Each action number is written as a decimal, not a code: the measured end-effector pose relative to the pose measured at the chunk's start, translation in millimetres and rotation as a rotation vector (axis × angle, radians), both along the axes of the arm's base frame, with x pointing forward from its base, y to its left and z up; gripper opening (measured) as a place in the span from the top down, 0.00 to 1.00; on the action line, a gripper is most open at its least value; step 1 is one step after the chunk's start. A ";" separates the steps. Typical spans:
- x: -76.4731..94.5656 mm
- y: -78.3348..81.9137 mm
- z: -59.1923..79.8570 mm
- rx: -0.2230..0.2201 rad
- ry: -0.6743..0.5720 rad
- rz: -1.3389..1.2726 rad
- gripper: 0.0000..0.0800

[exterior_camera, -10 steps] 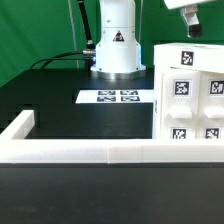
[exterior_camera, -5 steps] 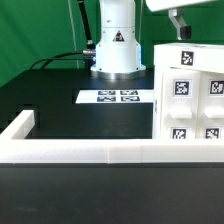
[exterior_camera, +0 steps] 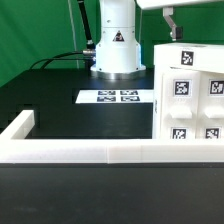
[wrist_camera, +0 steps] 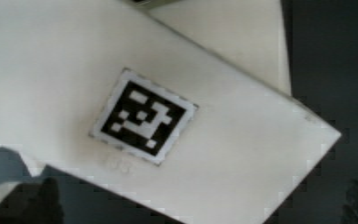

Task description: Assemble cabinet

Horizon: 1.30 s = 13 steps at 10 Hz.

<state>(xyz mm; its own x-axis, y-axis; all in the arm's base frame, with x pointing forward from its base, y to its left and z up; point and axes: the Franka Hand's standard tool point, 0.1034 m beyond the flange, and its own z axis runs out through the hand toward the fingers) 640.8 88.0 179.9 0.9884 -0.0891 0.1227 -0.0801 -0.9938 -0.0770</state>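
Note:
The cabinet [exterior_camera: 190, 95] is a white boxy body with several black-and-white tags, standing at the exterior view's right. My gripper [exterior_camera: 172, 30] hangs just above its top edge, and only one dark finger shows there. In the wrist view a white cabinet panel [wrist_camera: 229, 70] with one tag [wrist_camera: 149, 112] fills the picture. My gripper [wrist_camera: 190, 205] is right over that panel. Its dark fingers [wrist_camera: 25, 205] sit far apart at the picture's corners, open, with nothing held between them.
A long low white L-shaped rail [exterior_camera: 100, 152] runs along the table's front, turning back at the exterior view's left. The marker board [exterior_camera: 118, 97] lies flat before the arm's base [exterior_camera: 115, 45]. Black cables trail off the base toward the left.
My gripper has turned in place, over the cabinet's top edge. The cabinet, rail and marker board have not moved.

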 end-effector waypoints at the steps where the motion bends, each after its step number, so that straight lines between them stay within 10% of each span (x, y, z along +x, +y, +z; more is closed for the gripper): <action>1: 1.2 -2.0 -0.1 -0.019 -0.017 0.123 0.00; 6: -6.8 0.6 -5.9 -0.112 -0.015 0.536 0.00; 13: -21.2 3.1 -19.1 -0.102 0.032 0.564 0.00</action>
<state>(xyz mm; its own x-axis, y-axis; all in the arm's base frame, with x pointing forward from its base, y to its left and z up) 619.6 91.2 160.8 0.8829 0.4640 0.0719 0.4641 -0.8856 0.0153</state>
